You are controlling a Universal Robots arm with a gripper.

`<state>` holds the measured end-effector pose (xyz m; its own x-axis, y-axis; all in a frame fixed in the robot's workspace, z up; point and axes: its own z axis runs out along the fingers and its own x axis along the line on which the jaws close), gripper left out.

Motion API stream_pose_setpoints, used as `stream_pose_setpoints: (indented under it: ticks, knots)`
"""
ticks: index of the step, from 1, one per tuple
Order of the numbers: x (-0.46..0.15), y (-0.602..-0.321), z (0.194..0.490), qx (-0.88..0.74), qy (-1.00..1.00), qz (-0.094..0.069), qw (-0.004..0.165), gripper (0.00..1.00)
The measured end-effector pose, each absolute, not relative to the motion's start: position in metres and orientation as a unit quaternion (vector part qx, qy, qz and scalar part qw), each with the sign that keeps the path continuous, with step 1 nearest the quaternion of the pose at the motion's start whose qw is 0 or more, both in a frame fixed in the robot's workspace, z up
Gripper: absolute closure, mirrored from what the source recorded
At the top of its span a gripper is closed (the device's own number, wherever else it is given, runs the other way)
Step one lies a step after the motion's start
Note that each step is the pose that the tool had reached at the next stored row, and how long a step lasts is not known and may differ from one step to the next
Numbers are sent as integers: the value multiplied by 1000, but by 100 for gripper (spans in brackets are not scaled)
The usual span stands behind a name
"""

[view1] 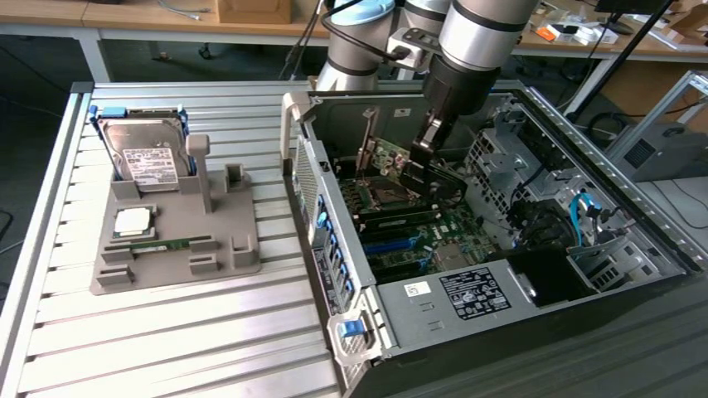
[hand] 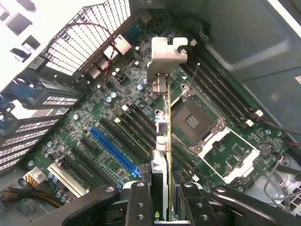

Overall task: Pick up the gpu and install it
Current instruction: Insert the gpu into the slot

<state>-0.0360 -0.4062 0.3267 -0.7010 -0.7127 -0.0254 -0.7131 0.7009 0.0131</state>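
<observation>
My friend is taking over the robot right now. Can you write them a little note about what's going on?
Gripper: shut on the gpu, which it holds edge-on between its fingers.
Gpu: inside the open computer case, just above the motherboard slots.
Done: gpu picked up and brought into the case.
Left: pressing it into a slot; it does not look seated yet.

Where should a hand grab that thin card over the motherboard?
By its upper edge, from above, pinching the two flat faces, as the hand does now. The card hangs on edge, metal bracket at one end, its lower edge left free for the motherboard slots.
</observation>
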Motion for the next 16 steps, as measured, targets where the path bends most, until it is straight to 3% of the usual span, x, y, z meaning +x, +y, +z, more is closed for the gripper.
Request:
stream_pose_setpoints:
  ticks: [16]
  knots:
    - [-36,-406,327,-412,911,11,9,73]
